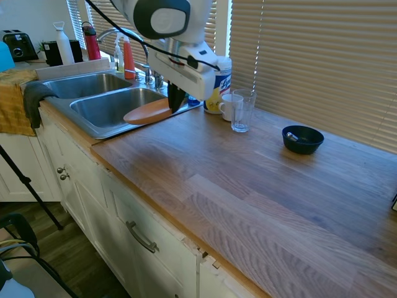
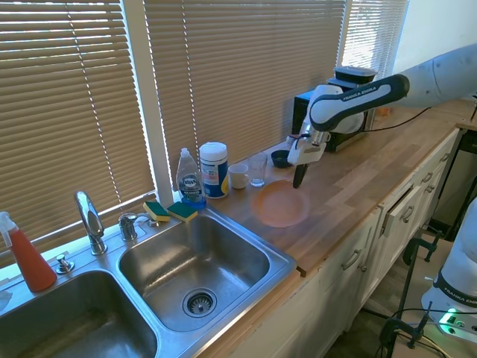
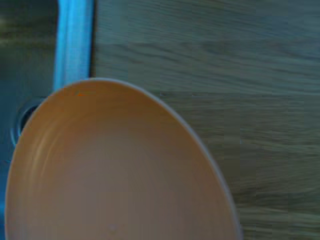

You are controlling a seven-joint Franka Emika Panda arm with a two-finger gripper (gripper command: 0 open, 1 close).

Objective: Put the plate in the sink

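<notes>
Wood-grain counter (image 1: 248, 186) fills the foreground of the first exterior view, bare up to the sink's edge. Plate (image 1: 149, 112), peach-orange, is lifted at its far rim by the gripper (image 1: 176, 100), jaws clamped on the plate's edge. It tilts toward the sink (image 1: 111, 105), its low side over the steel lip of the near basin. In the second exterior view the plate (image 2: 280, 203) looks blurred, so it reads as in motion, and appears over the counter just beside the sink (image 2: 194, 261). The gripper (image 2: 299, 177) comes down on its back edge. Wrist view agrees: plate (image 3: 115, 175) fills the lower part of the picture, with wood counter (image 3: 225, 75) beyond it and a strip of the sink's rim (image 3: 74, 45) and a drain opening past that.

Step in hand, by judgement: carry, plate grasped and moving to the basin, not yet inside. Next move calls for more travel over the near basin until the whole plate clears the rim, then lowering close to the bottom before the jaws part. Risk: the edge pinch is thin and the plate could pivot or slip.

Off the path: dark bowl (image 1: 303, 139), glass (image 1: 242, 112), white mug (image 1: 229, 105), wipes canister (image 1: 218, 81).
</notes>
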